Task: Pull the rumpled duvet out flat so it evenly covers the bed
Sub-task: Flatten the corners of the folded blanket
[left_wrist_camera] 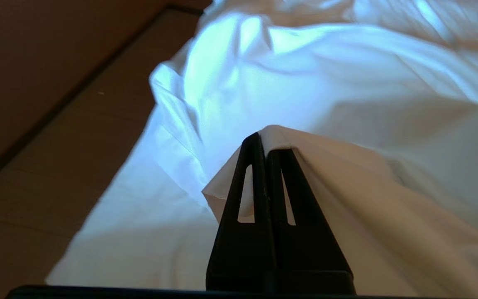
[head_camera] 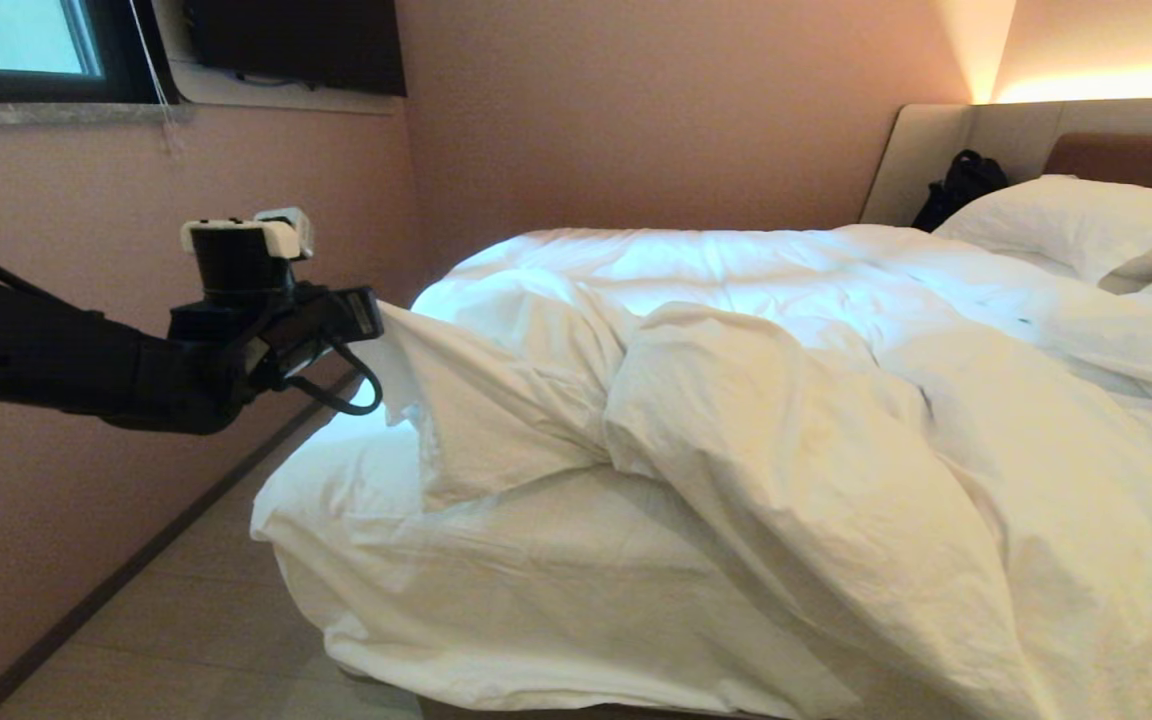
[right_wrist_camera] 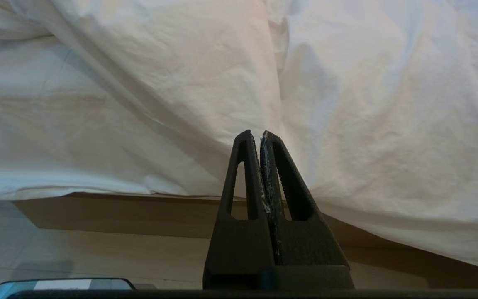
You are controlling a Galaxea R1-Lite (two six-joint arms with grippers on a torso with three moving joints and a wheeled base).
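Left tool point(left_wrist_camera: 267, 139) clamped tight on a corner of the duvet point(head_camera: 736, 400), holding it up over the bed's point(right_wrist_camera: 110, 216) left end. Duvet bunched in big folds mid-bed. Right tool point(right_wrist_camera: 254, 136) closed, empty, low beside the draped white cover.

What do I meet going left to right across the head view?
left gripper shut on a duvet corner → the bunched duvet → black bag → pillows by the headboard.

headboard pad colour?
Brown, inside a beige surround. The headboard shows only in the head view, top right, behind the pillows.
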